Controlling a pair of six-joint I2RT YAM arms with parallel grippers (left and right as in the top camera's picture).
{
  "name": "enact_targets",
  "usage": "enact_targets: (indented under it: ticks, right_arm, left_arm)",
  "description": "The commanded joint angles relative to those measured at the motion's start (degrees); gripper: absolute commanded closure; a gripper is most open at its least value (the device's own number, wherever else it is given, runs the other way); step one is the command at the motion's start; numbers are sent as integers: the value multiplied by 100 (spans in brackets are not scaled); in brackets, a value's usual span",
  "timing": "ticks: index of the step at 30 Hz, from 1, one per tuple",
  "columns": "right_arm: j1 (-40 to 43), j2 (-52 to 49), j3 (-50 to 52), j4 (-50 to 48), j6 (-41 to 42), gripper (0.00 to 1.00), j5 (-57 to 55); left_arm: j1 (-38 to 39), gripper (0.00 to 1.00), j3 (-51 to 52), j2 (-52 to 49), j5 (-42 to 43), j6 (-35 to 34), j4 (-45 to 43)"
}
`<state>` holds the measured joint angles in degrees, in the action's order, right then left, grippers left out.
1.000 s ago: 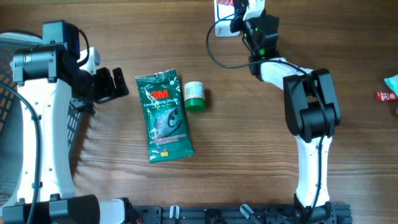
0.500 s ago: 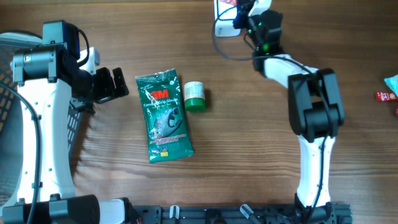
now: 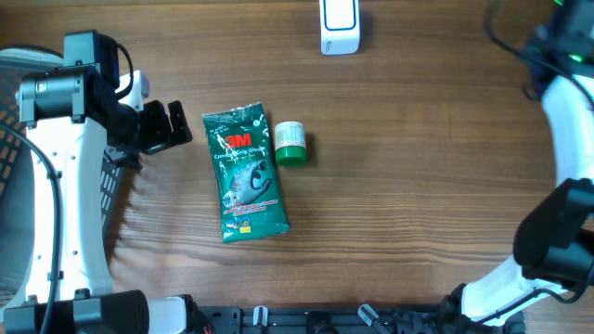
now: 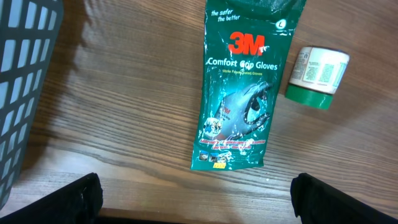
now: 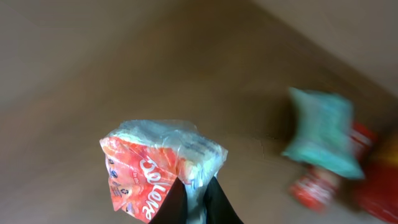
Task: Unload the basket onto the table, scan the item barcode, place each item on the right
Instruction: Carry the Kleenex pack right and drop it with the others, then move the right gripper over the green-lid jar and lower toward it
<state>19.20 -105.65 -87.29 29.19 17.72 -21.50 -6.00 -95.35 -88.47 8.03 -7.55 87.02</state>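
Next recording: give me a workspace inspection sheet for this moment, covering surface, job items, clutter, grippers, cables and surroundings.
Surface: wooden table, no spills or marks seen.
Job's things: white scanner at the far edge; orange-and-clear packet held off the table.
Clutter: green 3M glove pack lying flat, green-capped bottle on its side beside it; a teal pack and red items, both blurred.
Grippers: left gripper open and empty, facing the glove pack; right gripper shut on the packet.
Cables: black cable looping near the right arm.
Surroundings: dark mesh basket at the table's left side.
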Motion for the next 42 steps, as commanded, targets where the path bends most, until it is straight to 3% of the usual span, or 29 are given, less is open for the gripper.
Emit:
enact_targets:
  ticks: [1,7,8,10,11,12,13,19,26,30,37,42]
  right_arm:
    - [734,-273,616,87,-2,96,-308]
    - [1491,-378,1126,-87,46,95,-195]
    - [1534,-358,1123,-173,35,66,-33]
    - [1537,-262,1121,-201,31,47,308]
    - [1510,-168,1121,-195,33,27,544]
    - [1473,-46,1121,-203,33,17,776]
    - [1432,61,1121,-225,35,0,907]
    - [892,1174,1121,-74,306,0,1937]
    - [-684,1735,1123,337,946,0,5176]
    - [-2055,1631,1126,782,1019,0,4878]
    - [-4330,813,1126,341,807,0,3689]
    - [-5056,-90,1126,-260,739,0,4085]
  left_arm:
    - [-17,0,-7,76,48,114,-4]
    - [-17,0,-7,76,48,114,-4]
    - [-17,0,-7,76,48,114,-4]
    - [-17,0,-7,76,48,114,-4]
    - [-17,0,-7,76,48,114,-4]
    - [-17,0,-7,76,48,114,-4]
    - [-17,0,-7,76,48,114,-4]
    - [-17,0,-7,76,48,114,-4]
    - [-17,0,-7,76,48,114,-4]
    - [-17,0,-7,76,48,114,-4]
    - [-17,0,-7,76,48,114,-4]
    - [-17,0,-7,76,48,114,-4]
